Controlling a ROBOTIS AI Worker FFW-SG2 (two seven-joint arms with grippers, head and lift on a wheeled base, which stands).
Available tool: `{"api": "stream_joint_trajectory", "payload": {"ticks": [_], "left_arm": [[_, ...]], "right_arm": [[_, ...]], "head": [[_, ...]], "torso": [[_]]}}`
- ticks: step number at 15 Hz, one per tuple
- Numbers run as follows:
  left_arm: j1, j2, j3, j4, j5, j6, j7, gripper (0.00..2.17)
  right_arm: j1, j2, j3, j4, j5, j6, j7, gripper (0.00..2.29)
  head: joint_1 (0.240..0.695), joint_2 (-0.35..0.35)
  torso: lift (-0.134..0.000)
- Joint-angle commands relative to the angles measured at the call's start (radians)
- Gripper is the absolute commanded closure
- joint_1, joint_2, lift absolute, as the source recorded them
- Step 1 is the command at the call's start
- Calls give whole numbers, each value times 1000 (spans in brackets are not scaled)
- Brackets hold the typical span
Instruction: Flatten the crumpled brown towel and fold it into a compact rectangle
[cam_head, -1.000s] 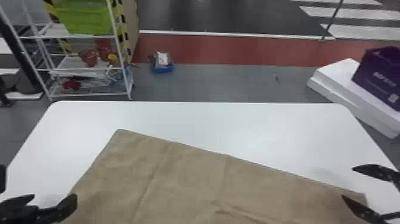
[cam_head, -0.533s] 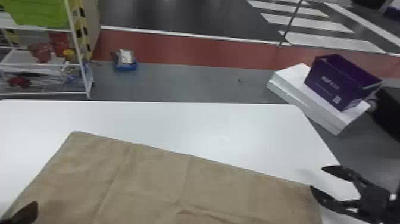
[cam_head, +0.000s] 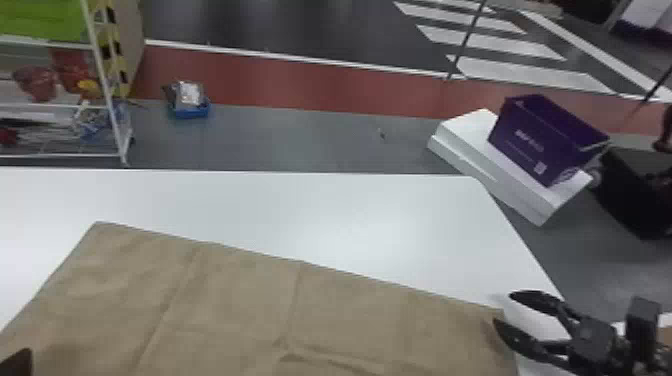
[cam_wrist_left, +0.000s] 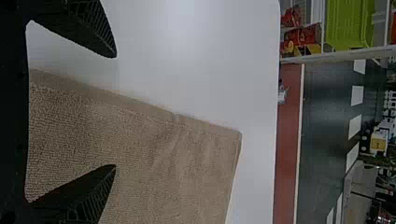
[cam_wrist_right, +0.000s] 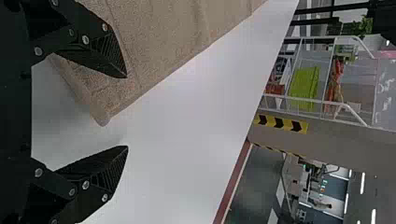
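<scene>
Towel (cam_head: 240, 300) lies flat on near counter (cam_head: 350, 205), ridge (cam_head: 300, 356) remaining | left hand (cam_wrist_left: 116, 111), right hand (cam_wrist_right: 127, 112) spread at its edges | risk: shallow pinch may slip; unsmoothed ridge may skew fold

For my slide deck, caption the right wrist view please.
Open right gripper at a corner of the brown towel spread on the white table.

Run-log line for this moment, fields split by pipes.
towel: spread nearly flat, unfolded, on white table | left gripper: open, at towel's left edge | right gripper: open, near towel's far right corner
</scene>
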Motion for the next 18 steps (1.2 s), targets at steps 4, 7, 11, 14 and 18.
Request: {"api": "stream_joint_trajectory", "payload": {"ticks": [4,7,11,14,18], "left_arm": [[4,-3,3,3,1,0,-3,33],[6,-3,9,5,1,0,-3,36],[4,-3,9,5,3,0,-3,36],[4,-3,9,3,3,0,-3,36],[10,-3,14,-14,7,3,-3,33]], "right_arm": [[5,0,19,3,26,0,0,407],[5,-1,25,15,50,-3,-6,407],[4,-1,37,20,59,-6,-20,512],[-9,-1,54,26,67,-6,-35,566],[-26,-1,54,29,45,-27,-83,677]], "head": [[695,-280],[695,-274],[695,-275],[695,-272],[695,-265]], "torso": [[-124],[-124],[-124],[-124],[-124]]}}
